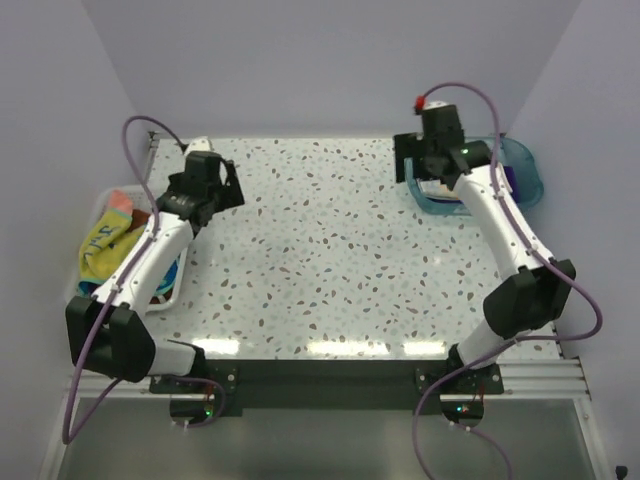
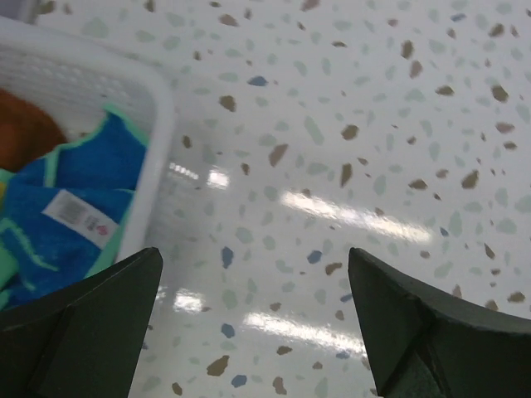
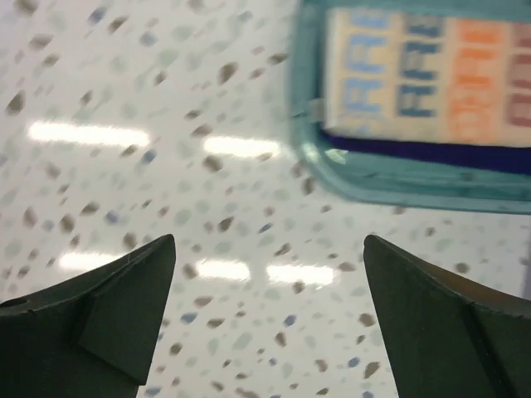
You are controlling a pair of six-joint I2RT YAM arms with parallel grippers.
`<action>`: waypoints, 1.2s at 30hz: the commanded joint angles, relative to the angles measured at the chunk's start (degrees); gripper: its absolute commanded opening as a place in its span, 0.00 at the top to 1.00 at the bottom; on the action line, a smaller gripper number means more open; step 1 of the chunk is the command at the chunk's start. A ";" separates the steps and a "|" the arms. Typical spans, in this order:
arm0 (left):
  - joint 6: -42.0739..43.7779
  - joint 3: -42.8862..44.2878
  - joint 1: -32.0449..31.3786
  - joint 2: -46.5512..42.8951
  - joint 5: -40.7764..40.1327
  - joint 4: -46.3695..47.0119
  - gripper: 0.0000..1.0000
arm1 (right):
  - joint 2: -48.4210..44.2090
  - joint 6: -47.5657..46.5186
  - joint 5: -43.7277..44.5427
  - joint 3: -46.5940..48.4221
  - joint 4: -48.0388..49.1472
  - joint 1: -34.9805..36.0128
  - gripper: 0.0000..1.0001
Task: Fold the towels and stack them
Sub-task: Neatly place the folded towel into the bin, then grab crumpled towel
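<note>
Ok, left side first. The white basket (image 2: 162, 141) sits at the left edge of the table (image 1: 320, 250), and that's where the unfolded stuff is. There's a long yellow and blue-green towel (image 1: 100, 245) slumped over the top, something pinkish (image 1: 122, 200) at the back end, and a brown one (image 2: 21, 124) tucked underneath. The left wrist cam shows blue cloth with a little sewn label right inside the basket wall.

The left gripper (image 2: 255, 332) is spread wide with nothing in it, hanging over bare table just beside the basket's right wall. So the pile is directly to its left and close. The long towel looks like it runs roughly front to back along the basket with a slight slant, so I'd guess a grab at the back end means reaching left and a bit away from the bases.

Moving right, the middle of the table has nothing on it but speckles.

The right gripper (image 3: 270, 323) is also wide open and carrying nothing, parked above the table just off the near-left corner of the teal bin (image 3: 398, 186) at the back right. Inside that bin a folded white towel with coloured lettering (image 3: 415, 75) lies flat on top of a dark purple towel (image 3: 431, 153), edges fairly square.

The basket is well away from the right arm, so the next pick is the left arm's job, I reckon.
</note>
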 commanded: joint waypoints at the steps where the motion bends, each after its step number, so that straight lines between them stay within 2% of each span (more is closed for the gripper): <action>1: -4.15 4.40 7.69 -0.10 -8.54 -7.45 0.00 | -3.54 3.03 -8.40 -8.99 -0.79 9.24 0.01; 2: -4.51 4.14 11.79 -0.80 -11.08 -8.24 0.00 | -4.68 4.16 -9.28 -10.93 -0.08 10.82 0.01; 3: -4.77 3.62 14.10 -1.33 -11.36 -8.08 0.00 | -5.65 4.43 -11.46 -14.17 0.71 13.71 0.02; 4: -4.95 3.00 19.17 -1.86 -11.02 -7.82 0.00 | -7.49 5.13 -12.18 -15.50 1.68 15.04 0.02; 8: -7.84 -4.28 28.77 -5.28 -11.53 -3.78 0.01 | -10.57 6.54 -15.26 -20.34 3.27 19.53 0.02; 15: -16.79 -7.64 36.53 -0.99 -13.48 -5.61 0.03 | -14.00 7.60 -15.79 -26.58 3.89 22.88 0.02; 19: -17.16 -10.27 39.69 1.91 -10.93 -2.72 0.07 | -16.11 8.04 -15.62 -29.49 4.15 22.97 0.01; 22: -17.52 -10.63 39.96 4.46 -10.92 -2.54 0.19 | -17.08 8.56 -15.35 -31.51 4.41 23.05 0.02; 24: -17.52 -10.80 39.96 5.43 -11.19 -2.19 0.32 | -17.52 8.83 -15.44 -32.74 4.76 22.97 0.02; 25: -17.60 -10.89 39.87 5.69 -11.19 -2.10 0.40 | -17.61 8.92 -15.44 -33.18 5.03 22.97 0.01; 26: -17.69 -10.72 39.87 5.52 -11.10 -2.10 0.62 | -17.70 8.92 -15.44 -33.88 5.20 22.97 0.02; 29: -17.43 -10.80 39.61 2.99 -11.28 -1.66 0.86 | -17.61 8.92 -15.35 -33.97 5.12 22.97 0.02; 32: -16.46 -9.67 37.42 -0.80 -12.33 -1.22 0.90 | -17.26 8.74 -15.79 -33.71 5.03 22.97 0.02; 36: -16.37 -5.19 29.79 -2.30 -17.77 -4.38 0.85 | -16.82 8.57 -15.79 -33.45 5.03 22.97 0.02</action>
